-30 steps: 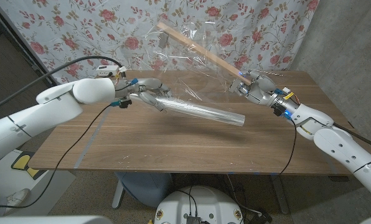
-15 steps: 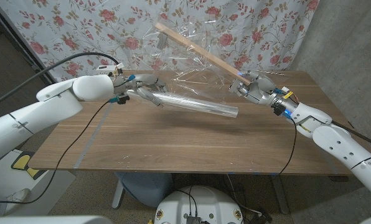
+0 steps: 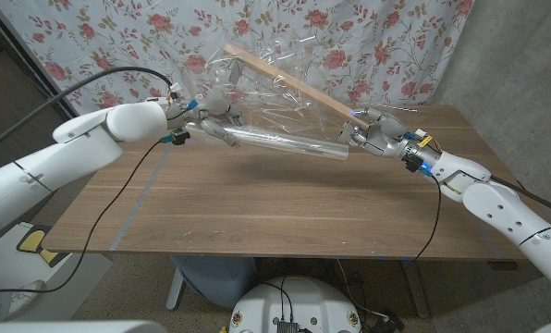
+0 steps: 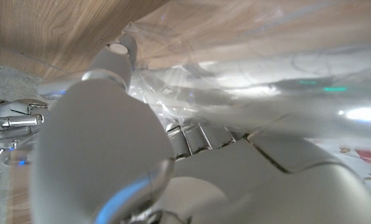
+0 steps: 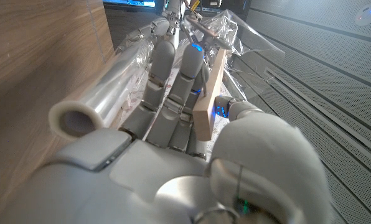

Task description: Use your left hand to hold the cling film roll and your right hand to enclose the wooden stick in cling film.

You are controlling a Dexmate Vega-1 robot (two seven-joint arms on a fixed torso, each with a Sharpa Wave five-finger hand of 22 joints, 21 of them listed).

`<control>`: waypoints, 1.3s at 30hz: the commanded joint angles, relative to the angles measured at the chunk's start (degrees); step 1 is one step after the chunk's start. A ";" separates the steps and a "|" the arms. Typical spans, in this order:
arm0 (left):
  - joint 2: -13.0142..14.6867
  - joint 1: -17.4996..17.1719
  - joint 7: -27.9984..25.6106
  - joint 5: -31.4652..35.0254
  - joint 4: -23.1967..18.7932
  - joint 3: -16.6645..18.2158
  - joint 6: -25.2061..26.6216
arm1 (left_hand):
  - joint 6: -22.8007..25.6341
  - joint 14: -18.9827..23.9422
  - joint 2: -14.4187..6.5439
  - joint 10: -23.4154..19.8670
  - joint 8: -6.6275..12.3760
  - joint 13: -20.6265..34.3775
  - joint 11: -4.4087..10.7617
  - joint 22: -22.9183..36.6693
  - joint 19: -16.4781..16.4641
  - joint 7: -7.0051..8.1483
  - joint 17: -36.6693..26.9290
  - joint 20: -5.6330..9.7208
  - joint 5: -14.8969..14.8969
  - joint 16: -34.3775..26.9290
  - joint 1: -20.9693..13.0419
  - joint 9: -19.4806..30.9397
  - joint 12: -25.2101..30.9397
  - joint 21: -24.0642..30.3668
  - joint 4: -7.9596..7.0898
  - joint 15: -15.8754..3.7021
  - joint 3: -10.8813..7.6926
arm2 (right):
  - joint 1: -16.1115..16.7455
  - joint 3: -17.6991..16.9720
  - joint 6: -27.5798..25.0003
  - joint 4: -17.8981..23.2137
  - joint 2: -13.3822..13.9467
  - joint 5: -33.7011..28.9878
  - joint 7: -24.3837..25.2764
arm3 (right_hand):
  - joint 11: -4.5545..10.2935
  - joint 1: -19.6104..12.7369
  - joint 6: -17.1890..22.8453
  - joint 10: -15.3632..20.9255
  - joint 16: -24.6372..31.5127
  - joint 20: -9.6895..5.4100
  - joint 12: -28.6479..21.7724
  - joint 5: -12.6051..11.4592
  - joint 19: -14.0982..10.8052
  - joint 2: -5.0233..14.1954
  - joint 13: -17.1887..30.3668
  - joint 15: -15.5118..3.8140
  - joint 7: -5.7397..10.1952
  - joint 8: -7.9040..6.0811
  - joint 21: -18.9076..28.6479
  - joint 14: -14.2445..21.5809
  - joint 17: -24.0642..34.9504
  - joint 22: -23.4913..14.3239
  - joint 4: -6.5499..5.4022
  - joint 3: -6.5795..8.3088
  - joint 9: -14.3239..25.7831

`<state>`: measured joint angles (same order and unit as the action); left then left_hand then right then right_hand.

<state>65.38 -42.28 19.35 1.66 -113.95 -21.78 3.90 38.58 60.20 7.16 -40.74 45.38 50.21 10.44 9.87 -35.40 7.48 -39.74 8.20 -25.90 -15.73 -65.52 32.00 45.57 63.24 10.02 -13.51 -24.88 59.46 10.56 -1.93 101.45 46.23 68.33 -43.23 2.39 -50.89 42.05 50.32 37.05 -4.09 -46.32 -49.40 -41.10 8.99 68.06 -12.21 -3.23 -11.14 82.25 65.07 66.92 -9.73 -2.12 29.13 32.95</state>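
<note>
My left hand (image 3: 209,125) grips one end of the cling film roll (image 3: 285,143) and holds it lifted above the table, slanting down toward the right. A loose sheet of film (image 3: 257,88) rises from the roll and drapes over the wooden stick (image 3: 289,83). My right hand (image 3: 373,134) holds the stick's lower end, and the stick angles up to the left over the roll. In the right wrist view the stick (image 5: 210,93) passes between my right hand's (image 5: 173,112) thumb and fingers, beside the roll's open end (image 5: 76,118). My left hand (image 4: 173,155) grips the film (image 4: 254,93) roll in the left wrist view.
The wooden table (image 3: 275,208) spreads below both hands. A floral curtain (image 3: 377,46) hangs behind it. Black cables (image 3: 100,231) trail from both arms across the table's edges.
My left hand has lifted the roll and moved it back and up toward the stick. The stick's upper end has dropped slightly, and the film has bunched closer around it.
</note>
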 commanded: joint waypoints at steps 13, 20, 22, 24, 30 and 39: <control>-1.01 2.06 -0.19 1.47 0.48 -0.49 -0.25 | 1.29 0.73 -7.68 -0.36 5.94 0.11 0.16 0.04 0.19 1.21 -0.15 0.05 -0.17 0.55 -6.19 4.15 -0.09 0.60 -1.13 0.27 -1.67 | 0.00 0.03 0.07 -1.97 0.57 -0.03 -1.90 | 3.39 -1.12 4.72 3.52 0.21 -2.67 -1.01 -0.47 -0.10 1.20 0.43 -0.39 4.13 -0.41 0.47 0.26 0.27 -0.19 9.70 16.21 0.32; -0.27 0.45 -1.76 0.87 -0.41 0.93 -0.30 | 1.16 0.91 -7.71 -0.30 5.88 0.09 0.17 0.04 0.26 1.02 -0.27 0.08 -0.14 0.65 -6.15 4.04 -0.20 0.68 -1.14 0.29 -1.68 | -2.18 0.60 0.02 -5.97 2.07 -1.83 -6.25 | 3.30 -1.18 4.68 3.62 0.24 -2.74 -1.38 -0.49 -0.26 1.18 0.71 -0.42 4.18 -0.41 0.63 0.17 0.28 -0.21 9.76 16.22 0.39; 0.28 -0.33 -2.43 0.85 -0.90 1.56 -0.19 | 1.20 0.89 -7.71 -0.22 5.88 0.22 0.18 0.04 0.28 0.87 -0.29 0.08 -0.14 0.71 -6.20 3.99 -0.17 0.70 -1.11 0.29 -1.70 | -3.47 1.48 -0.31 -7.11 3.10 -3.24 -8.37 | 3.05 -1.38 4.71 4.08 1.30 -2.79 -1.37 -0.48 -0.41 1.22 0.25 -0.38 4.08 -0.40 1.06 0.86 1.48 -0.38 10.01 16.23 0.39; 0.70 -0.88 -2.55 0.25 -1.08 2.16 0.06 | 1.06 0.88 -7.74 -0.14 5.87 0.37 0.27 0.04 0.28 0.96 -0.28 0.07 -0.13 0.77 -6.20 4.06 -0.13 0.73 -1.12 0.30 -1.70 | -4.28 2.24 -0.54 -7.86 3.63 -4.12 -9.78 | 2.99 -1.54 4.61 3.62 1.93 -2.83 -2.09 -0.52 -0.21 1.30 1.52 -0.34 4.07 -0.50 1.39 0.96 2.28 -0.50 10.12 16.35 0.68; 1.46 -1.43 -2.67 0.01 -1.58 2.78 0.00 | 1.04 0.99 -7.68 -0.28 5.88 0.21 0.21 0.05 0.30 1.15 -0.41 0.09 -0.08 0.83 -6.22 4.02 -0.22 0.82 -1.08 0.28 -1.68 | -4.13 2.84 -0.85 -8.79 3.47 -4.17 -9.74 | 3.05 -1.65 4.71 3.52 2.59 -2.85 -2.17 -0.70 0.03 1.32 0.84 -0.33 3.76 -0.50 2.07 0.43 2.87 -0.57 10.10 16.66 0.81; 2.80 -3.44 -3.88 -0.54 -3.38 4.48 0.82 | 0.91 1.13 -7.70 -0.28 5.86 0.06 0.16 0.04 0.38 1.08 -0.45 0.08 0.00 1.06 -6.26 3.98 -0.39 0.96 -1.09 0.28 -1.68 | -4.63 3.61 -1.41 -8.47 3.88 -4.63 -10.20 | 3.14 -1.58 4.71 3.38 3.33 -2.84 -2.66 -0.92 0.18 1.26 0.96 -0.34 3.64 -0.39 2.74 -0.05 2.88 -0.49 9.94 16.94 0.93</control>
<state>66.68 -43.51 16.78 1.90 -115.55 -19.26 3.92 38.43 60.62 7.16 -40.72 45.38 50.28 10.43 9.87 -35.40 7.62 -39.96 8.19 -25.88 -14.82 -65.52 32.00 45.41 63.64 10.02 -13.34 -24.88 55.88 12.92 -2.60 93.79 49.28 64.67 -52.03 2.39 -50.98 42.39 50.54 39.94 -4.09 -47.48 -50.07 -41.10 8.90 68.06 -12.51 -3.47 -11.25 84.55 65.24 69.64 -10.02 -2.12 29.13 33.79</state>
